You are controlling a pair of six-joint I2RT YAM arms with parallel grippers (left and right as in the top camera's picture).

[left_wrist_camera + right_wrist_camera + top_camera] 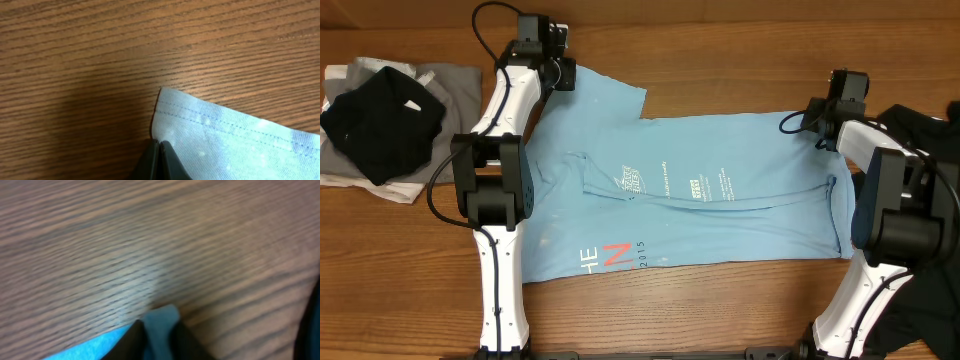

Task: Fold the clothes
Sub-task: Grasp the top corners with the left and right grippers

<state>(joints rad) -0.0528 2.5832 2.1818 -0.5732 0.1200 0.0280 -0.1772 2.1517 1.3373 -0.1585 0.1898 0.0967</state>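
Wood tabletop (720, 50), nearly all of its middle covered by the light blue T-shirt (740, 225). The shirt is spread flat and lying sideways, with one sleeve (615, 95) pointing to the far edge. A long crease runs across its middle.

A black garment (932, 300) is bunched at the right edge, under and behind the right arm (895, 200). At the left edge there's a separate pile, well apart from the shirt: a black piece (375, 125) on top of grey cloth (455, 85) and white cloth (360, 180).

The left arm (500, 190) stands over the shirt's left side and reaches to its far-left corner. The right arm reaches to the far-right corner.

- **Print:** small white print (660, 183) mid-shirt; white and coral lettering (610, 258) near the front-left hem.
- **Left jaws:** pressed together, pinching the stitched hem corner (170, 112), low over bare wood.
- **Right jaws:** the wrist view is blurred, but a tab of blue cloth (161, 322) sits between the two dark fingers (132, 340), so they are closing on that shirt corner.
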